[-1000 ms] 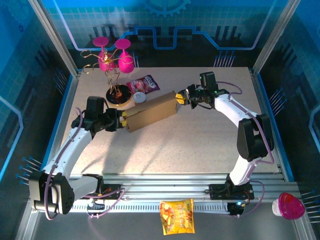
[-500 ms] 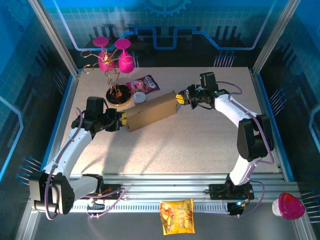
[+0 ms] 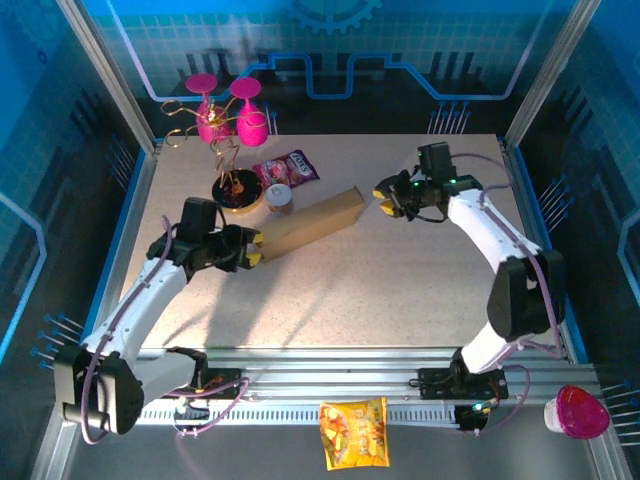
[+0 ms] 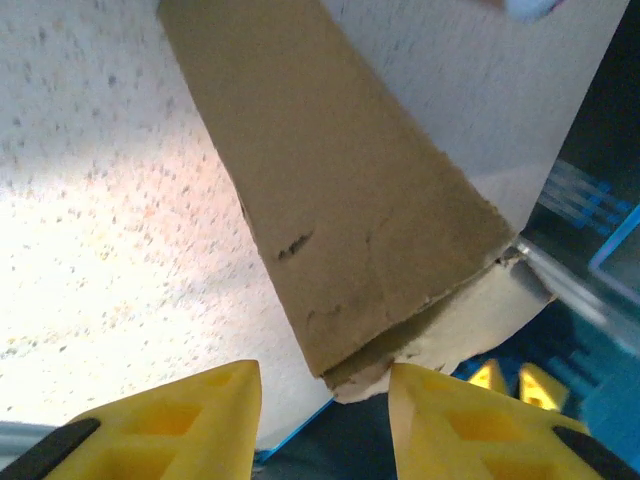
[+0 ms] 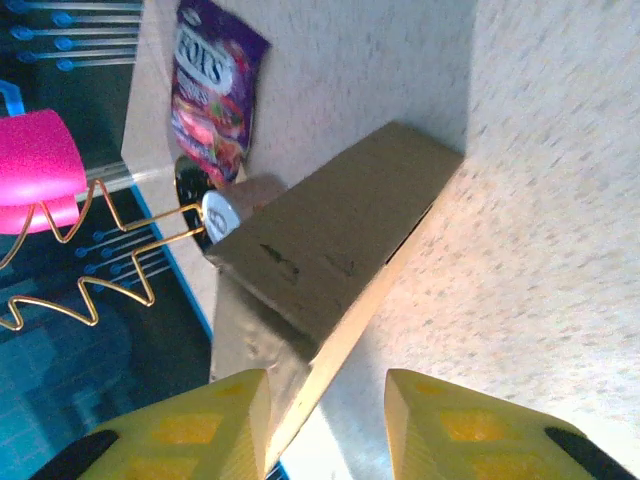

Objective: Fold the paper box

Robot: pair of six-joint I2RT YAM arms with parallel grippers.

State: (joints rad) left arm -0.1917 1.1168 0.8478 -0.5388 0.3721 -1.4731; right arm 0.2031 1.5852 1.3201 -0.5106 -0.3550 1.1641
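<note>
Working over a speckled table [image 3: 400,290] with clutter only along the far-left part.

Find the paper box [image 3: 308,224] near the middle, lying on a diagonal from near-left to far-right, already closed into a long, shallow brown block. Judging from that, probably late in the fold, with only the ends left to settle. Note in the left wrist view the near end of the box [image 4: 340,200]: ragged edge, a paler flap peeking out underneath, seemingly not fully tucked.

Find the left gripper [image 3: 250,250] just off that near-left end, yellow fingers spread, holding nothing; seen from its wrist [image 4: 322,380], jaws apart with the box end ahead of them, not between. Find the right gripper [image 3: 388,203] a little beyond the far-right end, likewise spread and empty [image 5: 325,390], apart from the cardboard [image 5: 330,250].

To finish well: come in square to the loose end, not at a slant, and press the flap along the box's length. Brace the opposite end with the right fingers so nothing slides. Keep the push low and gentle to avoid crushing the corrugation.

Mind the far side: pink glasses on a gold wire stand [image 3: 225,115], a round dark dish [image 3: 238,192], a purple candy bag [image 3: 295,168], and a small white-lidded jar [image 3: 279,197] just beside the box's long edge. Avoid shoving that way.
</note>
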